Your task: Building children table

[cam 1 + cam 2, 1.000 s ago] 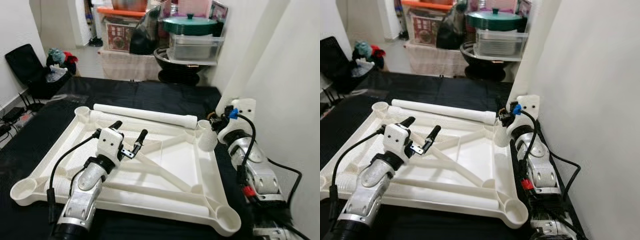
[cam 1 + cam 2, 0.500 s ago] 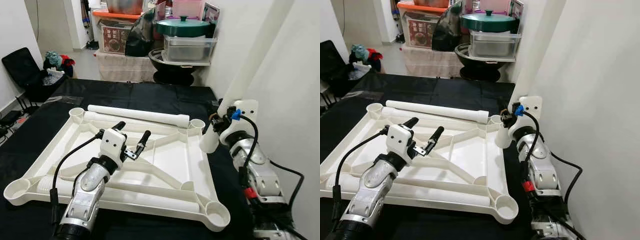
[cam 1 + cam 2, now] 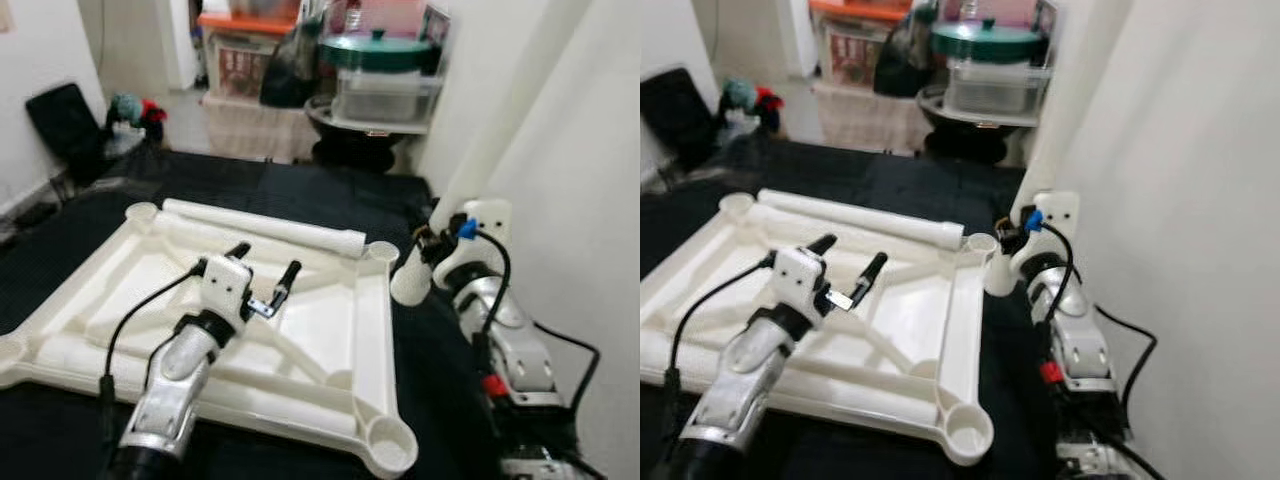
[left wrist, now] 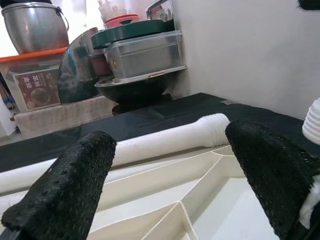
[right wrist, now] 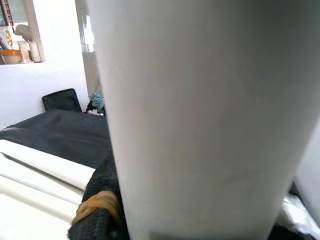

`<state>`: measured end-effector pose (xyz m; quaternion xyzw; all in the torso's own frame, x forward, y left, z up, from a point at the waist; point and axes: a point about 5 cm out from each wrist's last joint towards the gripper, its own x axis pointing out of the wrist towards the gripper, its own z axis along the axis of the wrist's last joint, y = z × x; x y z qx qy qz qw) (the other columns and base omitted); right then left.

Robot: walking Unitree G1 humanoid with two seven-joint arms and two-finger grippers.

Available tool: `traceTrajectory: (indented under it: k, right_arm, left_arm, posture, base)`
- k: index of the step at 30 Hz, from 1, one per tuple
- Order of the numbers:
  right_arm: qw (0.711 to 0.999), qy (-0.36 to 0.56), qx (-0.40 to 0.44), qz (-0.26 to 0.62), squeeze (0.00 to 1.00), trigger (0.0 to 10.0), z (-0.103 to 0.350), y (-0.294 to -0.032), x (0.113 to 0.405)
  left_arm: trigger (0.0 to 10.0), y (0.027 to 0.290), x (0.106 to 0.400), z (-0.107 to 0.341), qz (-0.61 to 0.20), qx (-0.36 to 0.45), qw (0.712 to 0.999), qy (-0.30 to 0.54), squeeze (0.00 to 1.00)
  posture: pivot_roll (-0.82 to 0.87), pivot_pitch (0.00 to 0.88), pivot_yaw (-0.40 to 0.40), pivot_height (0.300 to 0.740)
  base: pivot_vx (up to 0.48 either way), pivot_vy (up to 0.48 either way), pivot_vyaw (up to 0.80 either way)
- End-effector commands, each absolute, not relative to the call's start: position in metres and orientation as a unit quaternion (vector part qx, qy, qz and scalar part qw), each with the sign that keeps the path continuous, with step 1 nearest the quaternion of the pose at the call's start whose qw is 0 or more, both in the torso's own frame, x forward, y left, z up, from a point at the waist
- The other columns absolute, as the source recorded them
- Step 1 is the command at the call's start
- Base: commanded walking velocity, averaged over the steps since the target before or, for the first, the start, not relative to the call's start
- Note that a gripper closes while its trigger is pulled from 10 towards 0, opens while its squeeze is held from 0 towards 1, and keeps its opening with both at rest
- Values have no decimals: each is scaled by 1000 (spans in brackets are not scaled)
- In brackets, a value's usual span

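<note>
A white tabletop frame [image 3: 340, 330] is lying upside down on a black mat [image 3: 300, 190]. A loose table leg [image 3: 265, 225] is resting along the frame's far edge. The right gripper [image 3: 432, 250] is clamping a second, upright leg [image 3: 470, 175] just beside the frame's far right corner socket [image 3: 382, 250]. The left gripper [image 3: 262, 272] is hovering above the frame's middle, fingers wide apart, holding nothing.

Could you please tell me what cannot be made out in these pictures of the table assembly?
- Upper end of the table leg in the right gripper: cut off by the top edge of the eye views.
- Right gripper's fingers: the leg blocks most of the right wrist view.
- Near left corner of the tabletop frame: cut off by the left edge.
- Shelf items behind: blurred.
</note>
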<state>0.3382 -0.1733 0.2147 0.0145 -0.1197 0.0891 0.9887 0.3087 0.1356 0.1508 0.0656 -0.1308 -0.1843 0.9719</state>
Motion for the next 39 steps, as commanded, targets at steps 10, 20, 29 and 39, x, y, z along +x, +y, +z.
traceTrajectory:
  k: [10, 20, 29, 39]
  right_arm:
    - [988, -123, 23, 85, 0, 10000, 217, -175, 338]
    - [988, -109, 35, 106, 0, 10000, 217, -180, 336]
    - [976, -90, 44, 194, 0, 10000, 217, -170, 329]
    - [954, -71, 17, 291, 0, 10000, 217, -160, 320]
  left_arm:
    - [10000, 133, 307, 150, -190, 54, 972, -131, 0]
    - [10000, 136, 308, 149, -181, 50, 974, -129, 0]
    - [10000, 147, 311, 138, -151, 49, 983, -91, 0]
    - [10000, 134, 272, 111, -325, 53, 944, -20, 0]
  posture:
    - [52, 0, -92, 740]
    - [46, 0, -93, 740]
    - [43, 0, -93, 740]
    - [55, 0, -97, 740]
  base:
    - [-126, 0, 0]
    - [0, 0, 0]
    - [0, 0, 0]
    - [0, 0, 0]
